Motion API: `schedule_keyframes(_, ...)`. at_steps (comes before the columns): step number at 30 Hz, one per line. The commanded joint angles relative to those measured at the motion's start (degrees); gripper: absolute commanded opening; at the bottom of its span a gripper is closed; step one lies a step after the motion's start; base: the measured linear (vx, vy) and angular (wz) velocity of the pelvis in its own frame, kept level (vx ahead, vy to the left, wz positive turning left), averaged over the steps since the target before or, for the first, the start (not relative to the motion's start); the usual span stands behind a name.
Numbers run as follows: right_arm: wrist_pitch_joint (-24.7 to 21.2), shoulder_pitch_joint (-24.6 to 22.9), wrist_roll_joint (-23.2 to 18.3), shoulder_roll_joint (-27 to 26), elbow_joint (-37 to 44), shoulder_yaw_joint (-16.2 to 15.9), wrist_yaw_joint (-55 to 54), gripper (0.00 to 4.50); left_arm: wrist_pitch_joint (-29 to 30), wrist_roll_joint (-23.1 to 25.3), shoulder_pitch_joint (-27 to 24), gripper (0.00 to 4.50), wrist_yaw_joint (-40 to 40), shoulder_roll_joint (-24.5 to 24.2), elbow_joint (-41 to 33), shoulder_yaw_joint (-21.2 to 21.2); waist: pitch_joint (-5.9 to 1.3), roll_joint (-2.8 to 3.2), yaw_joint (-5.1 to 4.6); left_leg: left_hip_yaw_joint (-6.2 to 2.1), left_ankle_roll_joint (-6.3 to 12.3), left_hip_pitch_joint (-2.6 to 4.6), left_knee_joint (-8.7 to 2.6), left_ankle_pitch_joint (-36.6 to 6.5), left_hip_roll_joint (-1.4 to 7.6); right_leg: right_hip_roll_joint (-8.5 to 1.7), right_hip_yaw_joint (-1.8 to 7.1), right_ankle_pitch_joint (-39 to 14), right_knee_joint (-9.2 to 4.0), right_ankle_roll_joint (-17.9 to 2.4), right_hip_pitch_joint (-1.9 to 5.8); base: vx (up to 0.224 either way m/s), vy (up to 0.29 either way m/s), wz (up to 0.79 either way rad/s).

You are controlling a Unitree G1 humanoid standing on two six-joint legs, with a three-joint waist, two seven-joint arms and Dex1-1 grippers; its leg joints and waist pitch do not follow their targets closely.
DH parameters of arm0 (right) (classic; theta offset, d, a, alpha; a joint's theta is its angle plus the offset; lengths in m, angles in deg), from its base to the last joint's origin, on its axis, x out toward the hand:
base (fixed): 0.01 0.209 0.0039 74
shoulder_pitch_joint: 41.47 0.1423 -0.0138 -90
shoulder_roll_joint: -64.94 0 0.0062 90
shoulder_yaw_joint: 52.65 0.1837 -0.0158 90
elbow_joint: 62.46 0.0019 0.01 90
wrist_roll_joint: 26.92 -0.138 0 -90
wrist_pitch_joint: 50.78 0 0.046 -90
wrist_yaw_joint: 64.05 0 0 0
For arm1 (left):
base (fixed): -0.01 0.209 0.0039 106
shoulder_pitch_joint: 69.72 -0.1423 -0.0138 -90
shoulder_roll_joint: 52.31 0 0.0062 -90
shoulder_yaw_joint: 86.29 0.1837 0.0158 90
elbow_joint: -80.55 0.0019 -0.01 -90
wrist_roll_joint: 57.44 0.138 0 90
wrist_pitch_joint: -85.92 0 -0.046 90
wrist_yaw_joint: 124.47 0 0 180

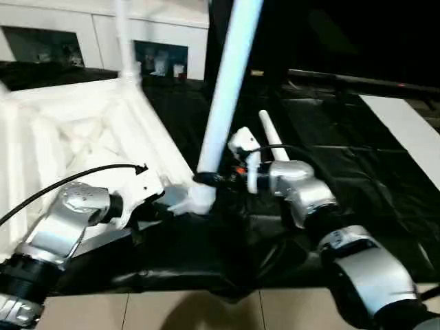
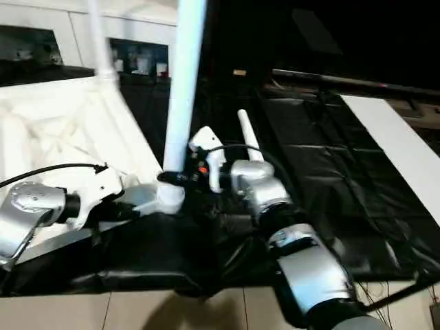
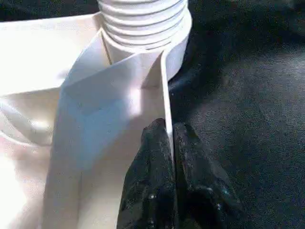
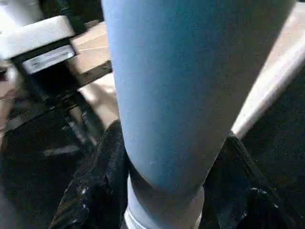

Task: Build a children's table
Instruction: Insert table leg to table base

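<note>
Upright, one leg fills the tabletop's corner socket.

Dim, blurred, glare on tabletop

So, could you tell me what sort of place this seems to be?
Probably an indoor room used as an assembly area: a black sheet covers the work table, pale tiles show at its edge, and a white cabinet stands behind.

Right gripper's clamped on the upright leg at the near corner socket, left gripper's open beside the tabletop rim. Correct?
Not quite. The left gripper is shut, pinching the tabletop rim; the left wrist view shows it. The right gripper does clamp the upright leg at the near corner socket.
</note>
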Motion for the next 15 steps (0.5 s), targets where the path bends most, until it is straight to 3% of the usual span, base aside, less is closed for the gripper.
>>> schedule_keyframes(1,-5.77,-5.54,6.67,2.03,-7.10,-5.88,1.70,1.84,-0.52,-4.24,-0.37,0.00,8.38,-0.35,-5.14,2.22,-2.19,2.12,-0.21,0.21,4.79,-0.40,-3.30,1.80,1.80,-4.83,3.82,13.67,-2.53,-15.35,2.91,0.000,0.000,0.00)
schedule_keyframes(3,-6.15,-5.69,7.23,2.19,-6.79,-6.48,3.14,1.84,-0.44,-4.95,-0.66,0.00,10.02,-1.07,-5.44,2.60,-1.99,2.23,-0.08,0.20,3.88,-0.29,-3.54,-0.29,2.16,-4.91,3.75,9.61,-2.86,-14.69,2.95,0.000,0.000,0.00)
schedule_keyframes(8,-6.28,-6.96,8.29,3.03,-4.73,-9.69,8.67,1.84,-1.58,-4.45,-0.54,0.00,9.69,-1.15,-5.17,2.87,-1.14,2.34,0.26,0.05,0.37,0.33,-4.40,-10.39,2.51,-5.36,4.06,-7.24,-4.46,-11.85,2.42,0.000,0.000,0.00)
schedule_keyframes(11,-3.81,-8.14,10.41,3.60,-3.67,-11.64,8.66,1.84,-3.00,-2.86,-0.06,0.00,7.62,-0.53,-3.69,2.73,-1.14,2.28,0.54,0.01,-0.14,0.54,-4.46,-11.26,2.50,-5.34,4.23,-10.18,-4.78,-10.69,2.18,0.000,0.000,0.00)
schedule_keyframes(15,-2.06,-8.43,12.07,3.56,-3.36,-11.83,6.78,1.84,-3.64,-2.83,0.01,0.00,7.57,-0.78,-3.36,2.73,-1.43,2.19,0.74,-0.07,-0.15,0.22,-4.44,-8.43,2.39,-5.14,4.20,-6.83,-4.33,-10.30,2.45,0.000,0.000,0.00)
